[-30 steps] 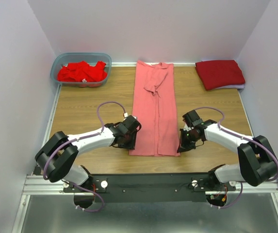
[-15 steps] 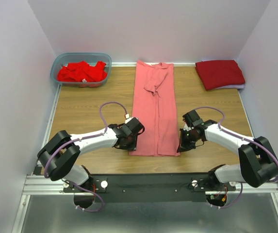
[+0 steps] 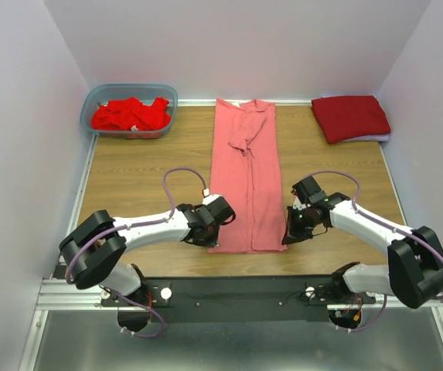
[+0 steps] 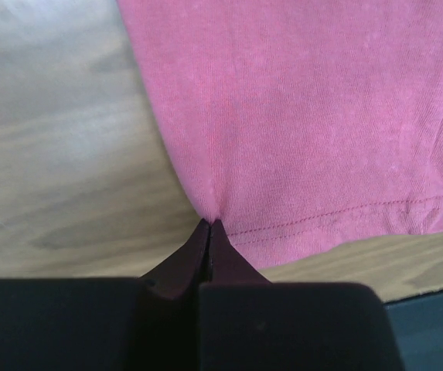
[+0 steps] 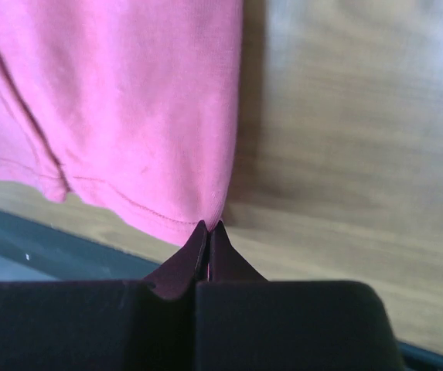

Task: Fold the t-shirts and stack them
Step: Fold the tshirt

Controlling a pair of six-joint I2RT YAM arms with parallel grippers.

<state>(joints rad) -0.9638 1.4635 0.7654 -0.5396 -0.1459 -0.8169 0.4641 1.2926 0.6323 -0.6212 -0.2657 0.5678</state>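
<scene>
Worktop (image 3: 128, 178): wood, walled on three sides. The pink tee (image 3: 246, 185) lies down the middle as a long strip, sides already turned in. Its collar end is at the far edge and its hem is near my bases. Far left is the tub (image 3: 97, 97) with red tees (image 3: 128, 116) heaped in it. Far right is a crimson tee (image 3: 350, 117), folded, well apart from the strip.

Left jaws: closed on the pink tee's left edge just above the hem, cloth puckered at the tips. Right jaws: closed on the right edge at the hem, same thin pinch. Both are low, at the worktop.

Risks, as I judge them:
- The strip is long. If my two arms carry the hem toward the collar at uneven pace or height, the fold lands skewed and the edges miss each other.
- The turned-in sides are loose layers. I cannot tell how many layers each pinch holds. If I have only the top one, the under layer stays flat and the strip opens on lifting.
- Each bite is at the very edge. Soft cotton could slide out under its own weight, and one corner would drop mid-carry.
- The sleeve bunched near the collar could leave a lump under the fold.
</scene>
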